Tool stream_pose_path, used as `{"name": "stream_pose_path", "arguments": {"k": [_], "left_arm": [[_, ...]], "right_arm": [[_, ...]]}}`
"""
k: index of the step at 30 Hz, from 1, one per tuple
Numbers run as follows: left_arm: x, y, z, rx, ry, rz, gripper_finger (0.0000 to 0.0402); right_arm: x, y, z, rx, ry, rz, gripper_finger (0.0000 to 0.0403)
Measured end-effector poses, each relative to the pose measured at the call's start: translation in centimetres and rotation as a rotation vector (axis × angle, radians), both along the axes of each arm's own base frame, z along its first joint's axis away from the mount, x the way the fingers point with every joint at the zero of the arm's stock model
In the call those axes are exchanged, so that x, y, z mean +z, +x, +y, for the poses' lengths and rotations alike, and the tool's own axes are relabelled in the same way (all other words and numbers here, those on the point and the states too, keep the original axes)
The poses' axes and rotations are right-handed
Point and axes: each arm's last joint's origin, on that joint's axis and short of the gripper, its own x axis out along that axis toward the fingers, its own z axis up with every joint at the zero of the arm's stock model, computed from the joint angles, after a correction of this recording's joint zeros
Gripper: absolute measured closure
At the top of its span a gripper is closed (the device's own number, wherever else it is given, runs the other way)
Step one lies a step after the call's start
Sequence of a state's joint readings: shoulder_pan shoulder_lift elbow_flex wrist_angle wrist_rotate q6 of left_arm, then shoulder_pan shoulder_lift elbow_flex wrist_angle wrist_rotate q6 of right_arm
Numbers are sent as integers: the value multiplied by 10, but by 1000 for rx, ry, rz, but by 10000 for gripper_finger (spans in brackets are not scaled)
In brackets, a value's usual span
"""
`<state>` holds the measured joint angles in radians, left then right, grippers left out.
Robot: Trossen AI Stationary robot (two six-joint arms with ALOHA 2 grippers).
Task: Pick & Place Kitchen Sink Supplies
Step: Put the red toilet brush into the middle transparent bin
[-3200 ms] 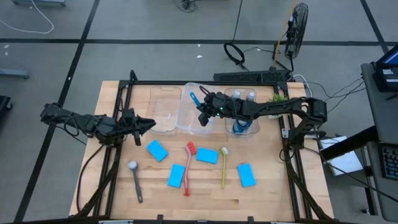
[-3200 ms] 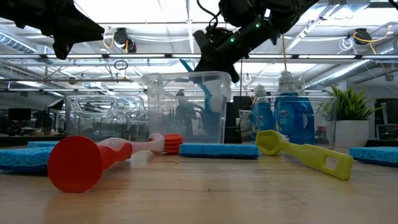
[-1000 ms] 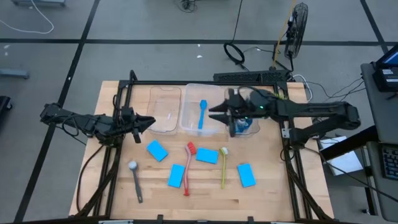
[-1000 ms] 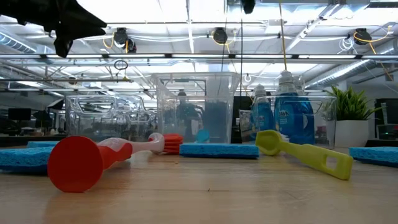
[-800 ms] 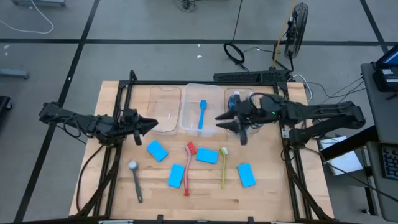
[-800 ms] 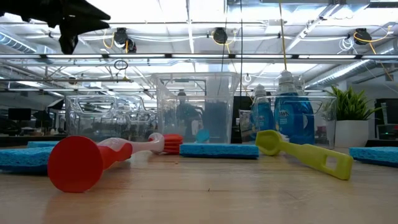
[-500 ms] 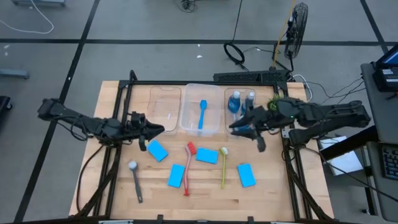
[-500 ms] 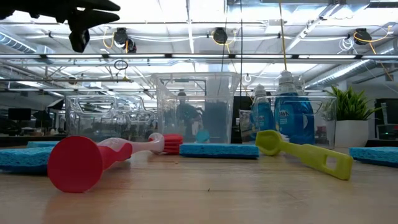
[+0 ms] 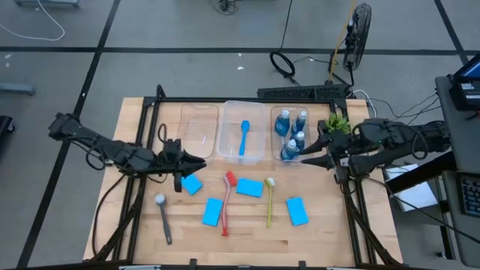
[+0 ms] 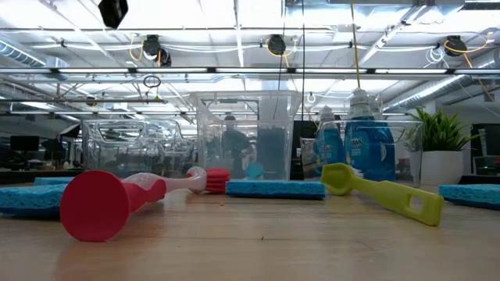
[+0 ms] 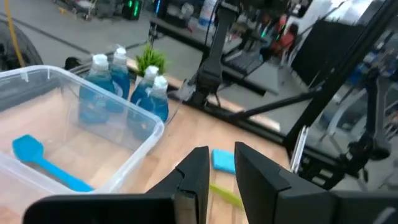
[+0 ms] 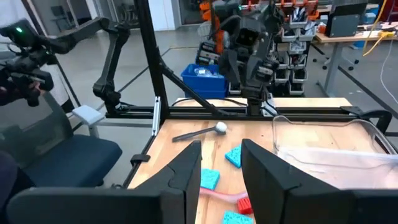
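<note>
- The blue brush now lies loose in the middle clear bin, where seconds ago the right gripper held it above that bin; that item reads as placed.
- The right gripper has since pulled back to the surface's right edge, beside the bin of blue bottles; its fingers stand slightly apart with nothing between them.
- The left gripper has moved forward from beside the left bin and now hangs high above the surface, pointing level; its fingers show a narrow gap and hold nothing.
- Still out on the surface: four sponges, the red brush, the yellow-green brush, the grey brush; the leftmost sponge looks the likely next pick.
</note>
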<state>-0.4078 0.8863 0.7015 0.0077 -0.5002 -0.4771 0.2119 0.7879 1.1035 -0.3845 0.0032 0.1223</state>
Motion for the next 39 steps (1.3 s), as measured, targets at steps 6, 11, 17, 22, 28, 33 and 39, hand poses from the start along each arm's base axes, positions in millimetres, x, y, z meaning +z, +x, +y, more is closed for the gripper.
{"name": "stream_pose_path", "arguments": {"k": [6, 11, 17, 22, 28, 33, 39], "left_arm": [[21, 15, -11, -8, 21, 97, 325], [29, 27, -20, -10, 14, 183, 325], [26, 45, -29, -6, -51, 298, 325], [20, 63, -39, -17, -102, 384, 325], [14, 85, -49, -22, -169, 455, 325], [4, 99, -53, 1, -244, 541, 325], [-14, 111, -56, 37, -369, 636, 325]], "right_arm": [[-28, -20, -6, -54, 63, -54, 303], [-53, -38, -10, -55, 121, -142, 303], [-81, -54, -13, -57, 181, -206, 303], [-98, -65, -16, -55, 205, -256, 303], [-110, -76, -18, -54, 226, -293, 303], [-116, -81, -19, -53, 226, -318, 303], [-128, -81, -19, -52, 228, -319, 303]]}}
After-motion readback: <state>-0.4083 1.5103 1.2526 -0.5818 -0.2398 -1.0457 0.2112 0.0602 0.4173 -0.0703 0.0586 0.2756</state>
